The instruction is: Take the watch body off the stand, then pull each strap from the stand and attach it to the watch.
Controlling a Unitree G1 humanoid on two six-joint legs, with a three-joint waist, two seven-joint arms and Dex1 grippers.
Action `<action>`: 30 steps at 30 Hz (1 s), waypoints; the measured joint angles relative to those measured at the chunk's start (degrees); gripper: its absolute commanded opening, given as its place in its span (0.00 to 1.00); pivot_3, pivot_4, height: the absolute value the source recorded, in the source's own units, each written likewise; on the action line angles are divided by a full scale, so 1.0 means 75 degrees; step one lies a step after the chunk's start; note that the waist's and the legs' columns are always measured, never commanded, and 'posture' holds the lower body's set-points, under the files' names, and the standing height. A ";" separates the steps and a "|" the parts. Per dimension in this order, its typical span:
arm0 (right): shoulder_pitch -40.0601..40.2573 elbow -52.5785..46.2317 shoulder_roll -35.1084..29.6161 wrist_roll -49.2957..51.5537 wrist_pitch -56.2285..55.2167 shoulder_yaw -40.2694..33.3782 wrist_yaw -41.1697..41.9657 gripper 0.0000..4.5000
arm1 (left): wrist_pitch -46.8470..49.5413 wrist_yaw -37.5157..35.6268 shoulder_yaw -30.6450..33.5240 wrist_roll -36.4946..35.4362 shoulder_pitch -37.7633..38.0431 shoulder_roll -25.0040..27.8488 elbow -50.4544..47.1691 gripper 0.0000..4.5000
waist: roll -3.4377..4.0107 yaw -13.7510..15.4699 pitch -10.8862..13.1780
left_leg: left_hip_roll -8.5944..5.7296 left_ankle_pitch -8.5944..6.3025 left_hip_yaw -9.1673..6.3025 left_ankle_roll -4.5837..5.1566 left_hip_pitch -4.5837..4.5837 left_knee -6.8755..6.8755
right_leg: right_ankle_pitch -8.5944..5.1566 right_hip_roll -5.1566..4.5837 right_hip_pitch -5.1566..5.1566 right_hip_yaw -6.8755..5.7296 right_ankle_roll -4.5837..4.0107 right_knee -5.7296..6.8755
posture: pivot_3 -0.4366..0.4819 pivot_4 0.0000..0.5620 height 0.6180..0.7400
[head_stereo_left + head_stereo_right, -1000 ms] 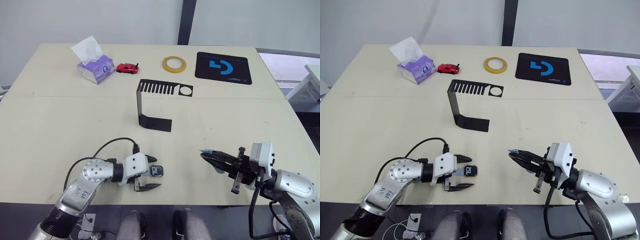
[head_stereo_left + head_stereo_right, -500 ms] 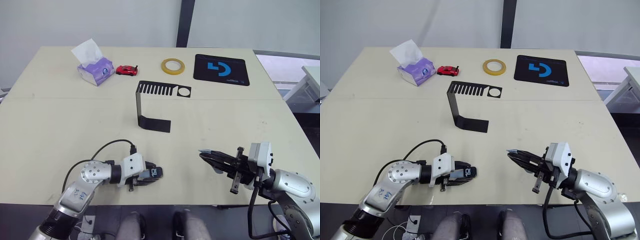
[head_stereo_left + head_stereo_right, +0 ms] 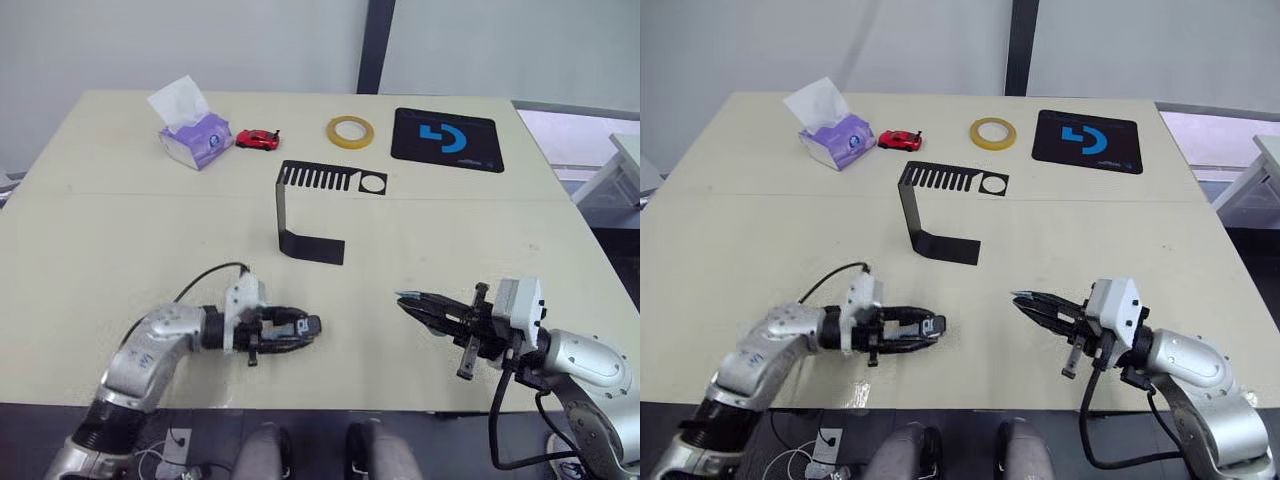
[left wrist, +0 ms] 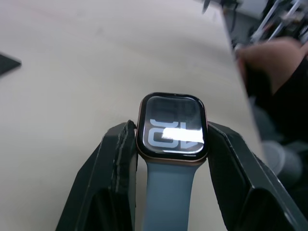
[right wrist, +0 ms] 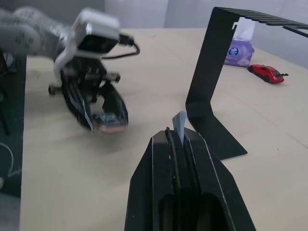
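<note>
Your left gripper [image 3: 300,328] is lying low over the table [image 3: 120,230] near its front edge, forearm level, fingers clamped on the watch body [image 4: 172,127], one strap [image 4: 166,195] already hanging from it. Your right gripper [image 3: 408,300] is reaching inward toward it, fingers pinching the other strap [image 5: 179,124]. The stand [image 3: 310,212] is sitting well behind both.

A cream table [image 3: 120,250] stands before a pale wall with a dark vertical post [image 3: 377,45]

tissue box [image 3: 196,137], red toy car [image 3: 257,139], tape ring [image 3: 349,129], black mat [image 3: 447,139]
</note>
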 measured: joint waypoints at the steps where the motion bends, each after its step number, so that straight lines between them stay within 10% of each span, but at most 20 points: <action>1: -0.0048 -0.0047 -0.0020 -0.0091 -0.0040 0.0068 0.0000 0.00 | 0.0241 -0.0049 0.0089 -0.0230 -0.0123 0.0051 0.0008 0.38 | 0.0000 0.0000 0.0000 | 0.0000 0.0001 0.0000 -0.0002 -0.0001 0.0000 | 0.0000 0.0002 -0.0001 0.0000 0.0001 0.0000 | 0.48 0.27 1.00; 11: -0.0961 -0.0461 -0.0315 -0.1164 -0.0083 0.1191 -0.0131 0.00 | 0.3497 -0.0400 -0.0172 -0.1738 -0.1755 0.0130 0.1085 0.38 | -0.0002 0.0001 0.0001 | -0.0006 0.0007 0.0003 -0.0014 -0.0003 0.0004 | -0.0005 0.0037 -0.0004 0.0005 0.0008 0.0001 | 0.48 0.27 1.00; 30: -0.1161 -0.0549 -0.0400 -0.2257 -0.0766 0.1979 -0.0033 0.00 | 0.5083 -0.0334 -0.0836 -0.1706 -0.2393 -0.0269 0.1819 0.38 | -0.0003 -0.0007 0.0002 | -0.0003 0.0013 0.0003 -0.0020 -0.0011 0.0009 | -0.0005 0.0022 -0.0013 0.0013 0.0007 0.0003 | 0.48 0.27 1.00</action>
